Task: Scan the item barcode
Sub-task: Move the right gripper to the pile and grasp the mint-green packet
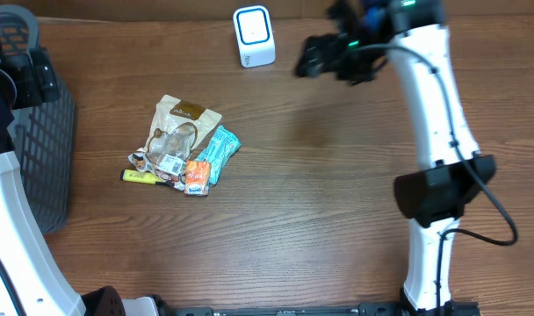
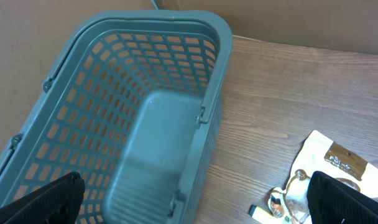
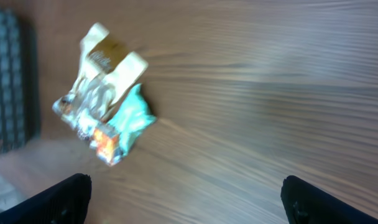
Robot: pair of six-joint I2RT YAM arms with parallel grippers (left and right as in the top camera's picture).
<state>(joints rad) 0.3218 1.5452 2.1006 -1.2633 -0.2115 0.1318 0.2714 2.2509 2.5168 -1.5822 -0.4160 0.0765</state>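
Left gripper (image 2: 195, 202) and right gripper (image 3: 195, 199): both spread wide, nothing held.
You will find the item pile (image 1: 184, 149) on the table (image 1: 320, 219), left of centre and near the grey basket (image 1: 52, 140). It has a beige pouch (image 1: 186, 118) at the far side, with a teal packet (image 1: 220, 151), an orange packet (image 1: 196, 175) and a yellow item (image 1: 140, 176) along its near edge. The white scanner (image 1: 254, 35) stands at the far edge, well apart from the pile. The right gripper hangs above the table near the scanner; the left gripper hangs over the basket.
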